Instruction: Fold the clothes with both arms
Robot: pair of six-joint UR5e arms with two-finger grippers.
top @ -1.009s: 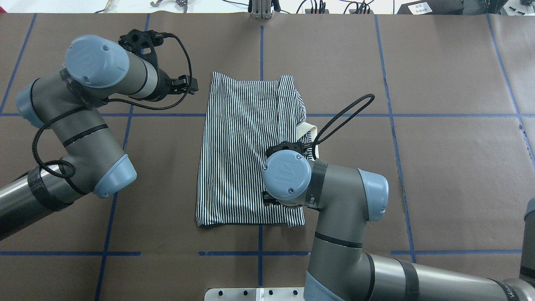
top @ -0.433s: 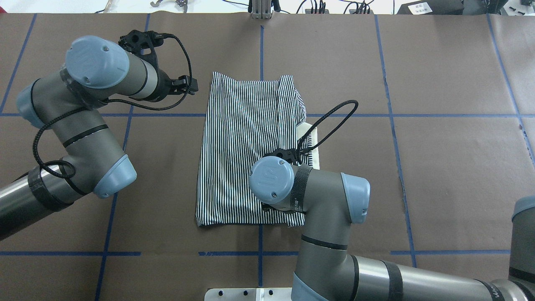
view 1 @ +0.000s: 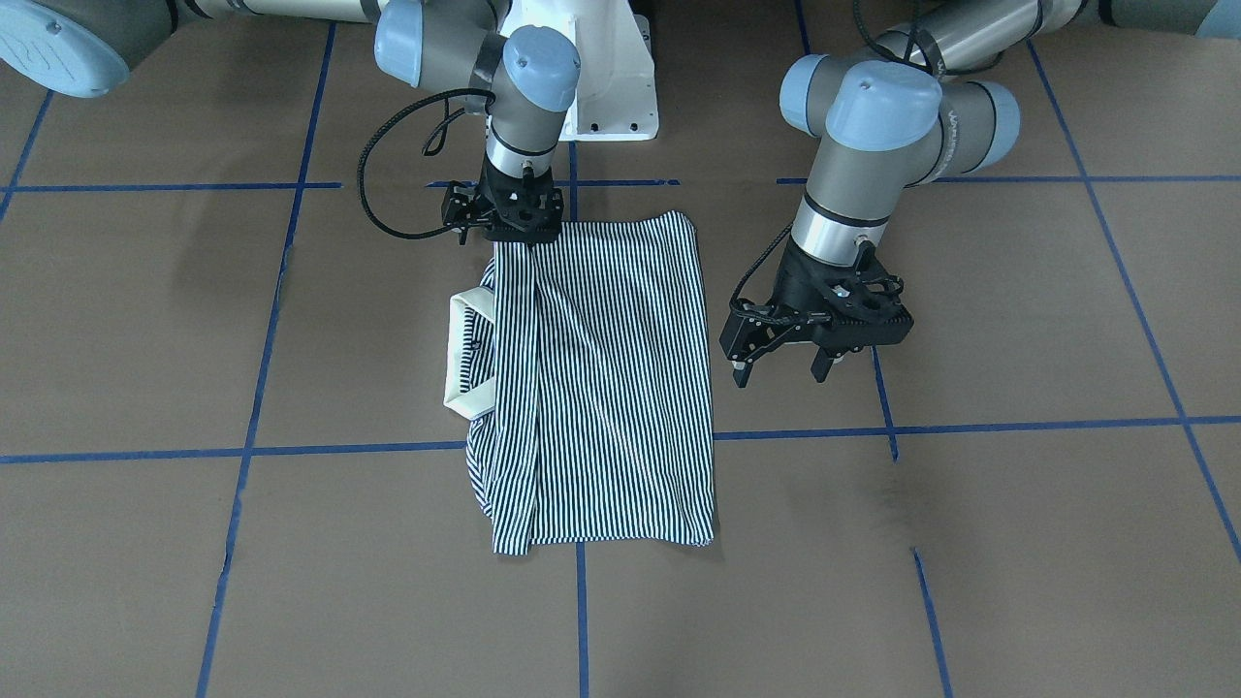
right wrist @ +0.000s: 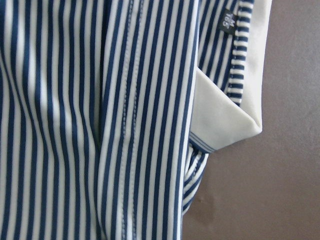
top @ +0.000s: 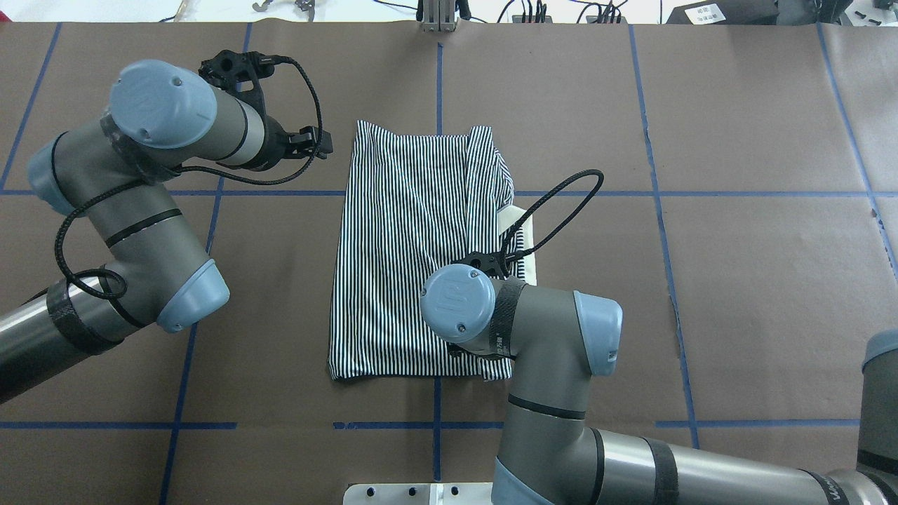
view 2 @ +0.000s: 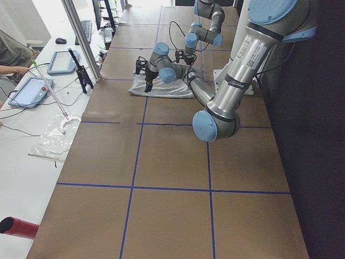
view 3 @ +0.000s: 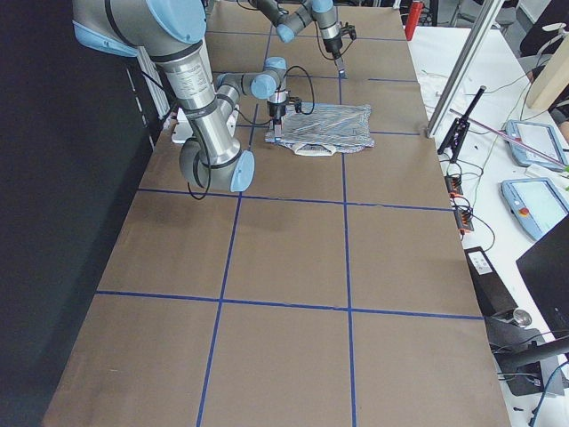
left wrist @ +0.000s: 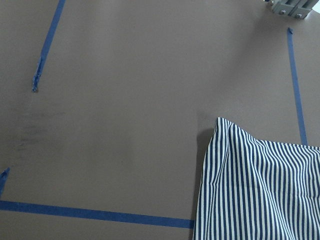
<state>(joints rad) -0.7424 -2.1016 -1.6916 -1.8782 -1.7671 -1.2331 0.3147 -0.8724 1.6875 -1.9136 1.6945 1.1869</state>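
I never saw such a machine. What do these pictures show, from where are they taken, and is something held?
It is a robot with a left arm and a right arm, each ending in a two-finger hand. One camera looks down from behind the robot, one faces it across the table, two stand at the table's ends, one sits on each wrist. On the brown table lies a striped polo shirt, partly folded, its cream collar sticking out. The left hand is open and empty beside the shirt. The right hand is down at the shirt's edge; whether it grips cannot be seen.
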